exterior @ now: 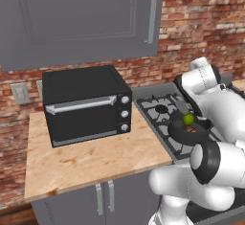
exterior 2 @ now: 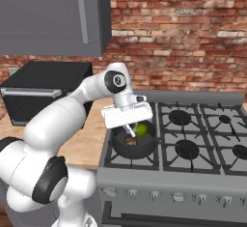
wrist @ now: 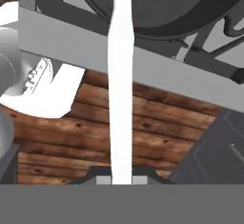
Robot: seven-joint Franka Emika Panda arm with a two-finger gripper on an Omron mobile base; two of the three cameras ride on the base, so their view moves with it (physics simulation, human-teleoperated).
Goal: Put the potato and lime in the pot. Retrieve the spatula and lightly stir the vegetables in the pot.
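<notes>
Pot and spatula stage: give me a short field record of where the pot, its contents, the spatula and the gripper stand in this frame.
pot: on the front left burner of the stove
lime: inside the pot
potato: inside the pot, beside the lime
spatula: pale handle clamped in the gripper, reaching into the pot
gripper: shut on the spatula handle, over the pot
toaster oven: on the wooden counter, left of the stove
</notes>
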